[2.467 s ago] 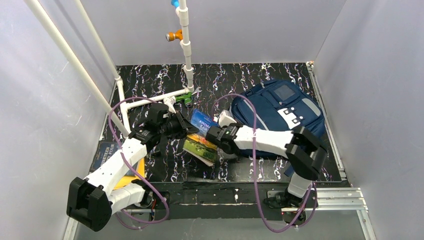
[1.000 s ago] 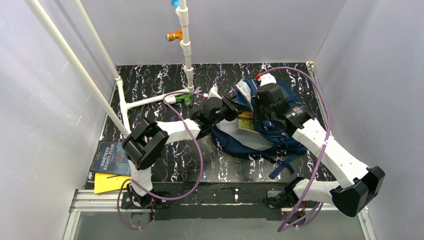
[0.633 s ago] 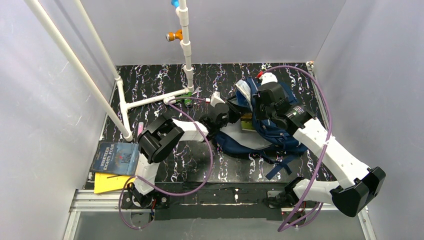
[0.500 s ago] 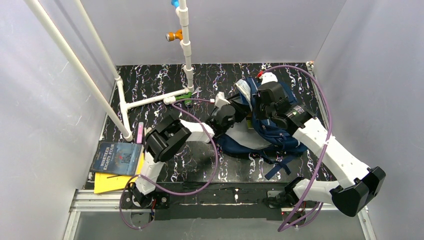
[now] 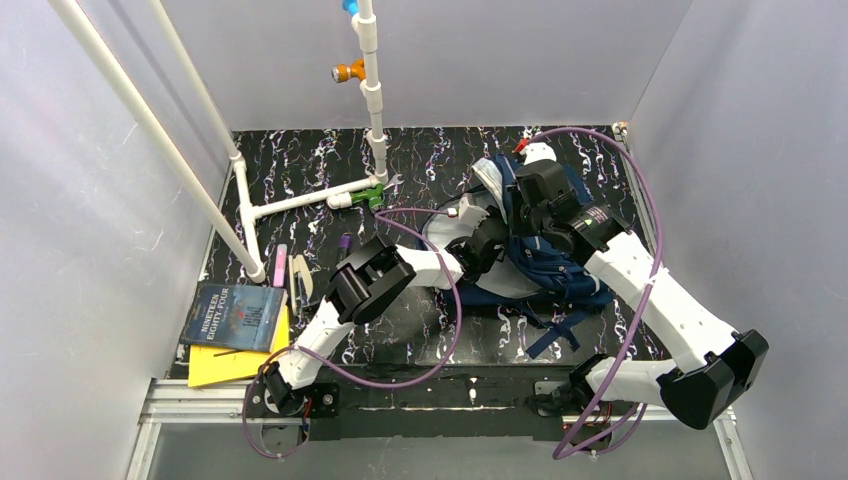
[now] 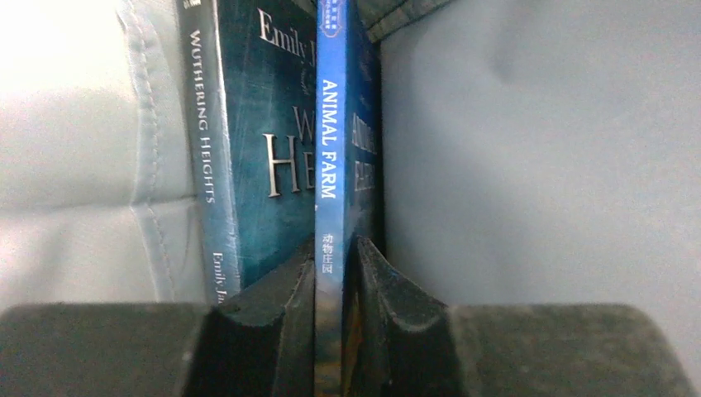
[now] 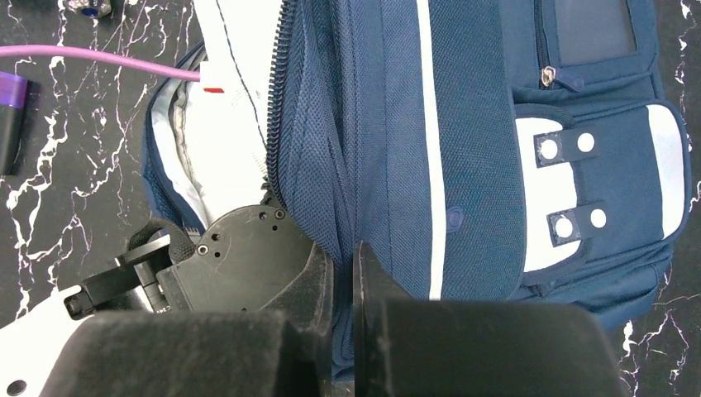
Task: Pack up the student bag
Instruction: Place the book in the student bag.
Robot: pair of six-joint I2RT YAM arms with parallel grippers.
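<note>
The right gripper (image 7: 343, 258) pinches the zip edge of the bag (image 7: 471, 165), holding it open so the left gripper (image 6: 335, 252), clamped on Animal Farm (image 6: 329, 149), can seat it beside Wuthering Heights (image 6: 248, 157).

A blue book (image 5: 232, 316) lies on a yellow pad (image 5: 222, 366).

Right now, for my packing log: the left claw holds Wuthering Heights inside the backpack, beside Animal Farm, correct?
No, the books are swapped. The left wrist view shows the left claw shut on Animal Farm, inside the backpack, with Wuthering Heights beside it.
</note>
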